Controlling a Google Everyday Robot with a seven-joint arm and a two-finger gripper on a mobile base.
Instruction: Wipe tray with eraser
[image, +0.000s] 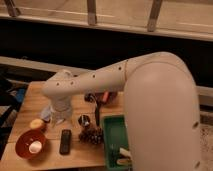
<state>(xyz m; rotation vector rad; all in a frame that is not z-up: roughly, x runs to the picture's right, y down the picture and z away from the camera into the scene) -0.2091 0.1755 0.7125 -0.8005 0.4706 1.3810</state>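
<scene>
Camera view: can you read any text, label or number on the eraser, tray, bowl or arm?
None readable. The eraser, tray, bowl and arm show no words or numbers; the arm bears only small dark dots. The gripper hangs over the table, just beyond bowl and eraser, with no label visible.
</scene>
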